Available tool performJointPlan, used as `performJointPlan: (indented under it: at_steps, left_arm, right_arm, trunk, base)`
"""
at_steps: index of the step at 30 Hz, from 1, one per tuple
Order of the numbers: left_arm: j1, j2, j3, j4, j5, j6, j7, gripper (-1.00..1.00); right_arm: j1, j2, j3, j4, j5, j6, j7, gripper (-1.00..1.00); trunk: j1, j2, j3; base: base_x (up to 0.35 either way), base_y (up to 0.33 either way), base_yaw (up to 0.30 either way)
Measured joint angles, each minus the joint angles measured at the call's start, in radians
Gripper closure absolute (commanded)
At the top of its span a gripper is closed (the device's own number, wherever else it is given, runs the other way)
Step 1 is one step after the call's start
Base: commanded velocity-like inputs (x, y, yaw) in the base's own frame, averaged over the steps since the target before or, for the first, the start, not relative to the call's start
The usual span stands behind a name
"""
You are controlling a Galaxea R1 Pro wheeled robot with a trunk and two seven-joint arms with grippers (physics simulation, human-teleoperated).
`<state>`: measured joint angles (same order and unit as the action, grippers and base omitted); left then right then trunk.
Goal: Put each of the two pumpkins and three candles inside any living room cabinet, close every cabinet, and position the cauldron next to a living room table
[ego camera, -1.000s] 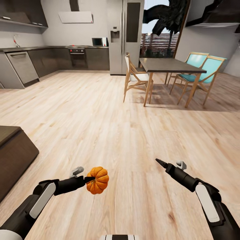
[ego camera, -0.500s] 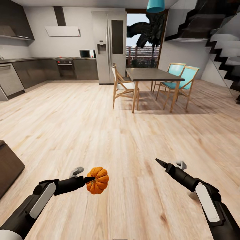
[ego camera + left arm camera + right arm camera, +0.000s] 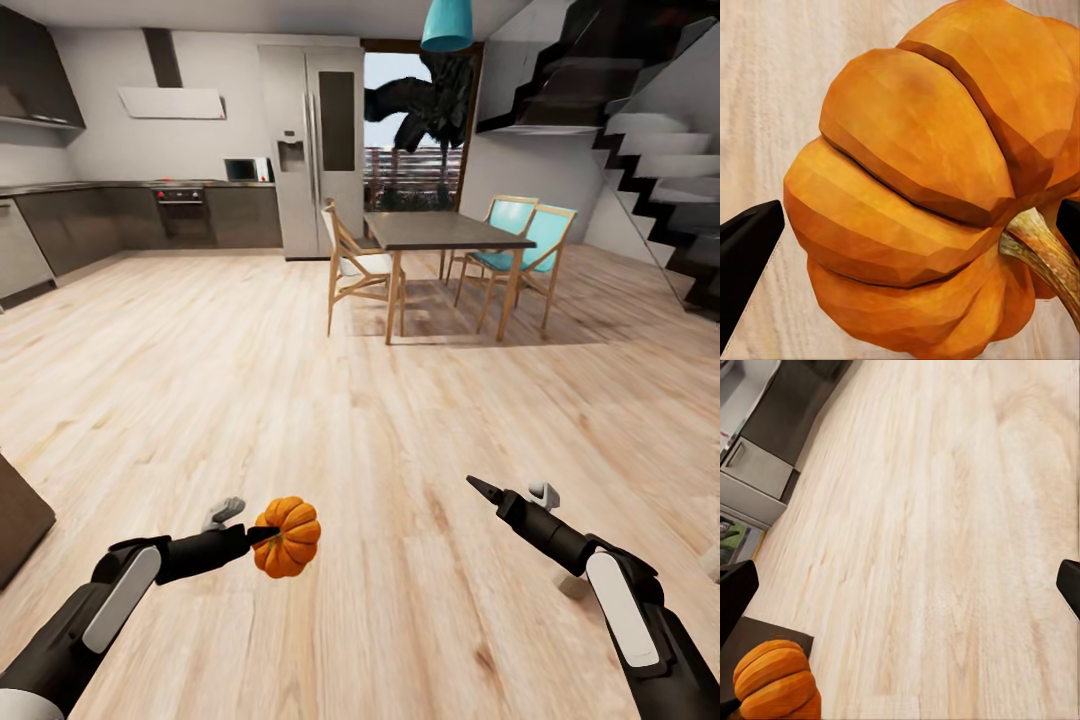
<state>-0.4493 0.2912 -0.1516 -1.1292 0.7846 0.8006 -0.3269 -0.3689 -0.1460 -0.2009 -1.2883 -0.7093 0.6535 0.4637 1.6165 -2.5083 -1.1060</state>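
Left claw (image 3: 262, 537) was clamped on a pumpkin (image 3: 288, 538), held above the wood floor (image 3: 300, 400) in front of the robot; stem (image 3: 1039, 247) showed in the wrist view. Right claw (image 3: 472, 485) carried nothing, tips wide apart, pointing ahead. Dining table (image 3: 445, 232) and chairs (image 3: 515, 240) stood well ahead.

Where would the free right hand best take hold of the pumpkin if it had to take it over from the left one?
Probably across the pumpkin's ribbed round body, coming from the robot's right, the bare side. The left hand holds it from the other side, near the stem, so that part is taken. The right hand holds nothing, and its fingers are wide apart in the right wrist view.
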Motion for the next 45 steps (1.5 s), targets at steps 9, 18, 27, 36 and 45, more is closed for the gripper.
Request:
performJointPlan:
  at_steps: [9, 18, 27, 36, 45]
  left_arm:
    - [0.0, 0.0, 0.017, 0.0, -0.003, 0.023, 0.001, 1.0]
    - [0.0, -0.001, 0.017, 0.001, -0.004, 0.023, 0.001, 1.0]
    - [0.001, -0.006, 0.017, -0.069, 0.005, 0.076, 0.007, 1.0]
    - [0.0, -0.009, 0.078, -0.076, 0.003, 0.108, 0.01, 1.0]
    - [0.0, -0.005, 0.091, -0.075, 0.006, 0.111, 0.01, 1.0]
  right_arm:
    - [0.0, 0.0, 0.0, 0.004, 0.0, 0.0, -0.003, -1.0]
    - [0.0, 0.0, 0.0, 0.002, 0.0, -0.001, -0.003, -1.0]
    - [0.0, 0.0, -0.001, 0.015, 0.0, -0.002, -0.004, -1.0]
    - [0.0, 0.0, -0.001, 0.017, -0.001, -0.003, -0.006, -1.0]
    - [0.0, 0.0, -0.002, 0.008, 0.001, -0.01, 0.001, -1.0]
  trunk:
    - [0.0, 0.0, -0.003]
    - [0.0, 0.0, -0.004]
    - [0.001, 0.0, -0.004]
    - [0.0, 0.0, 0.0]
    - [-0.004, 0.002, 0.034]
  base:
    - [0.265, 0.159, -0.264]
    - [0.291, 0.153, -0.232]
    - [0.088, 0.068, -0.014]
    - [-0.105, -0.04, 0.0]
    - [-0.002, -0.001, 0.0]
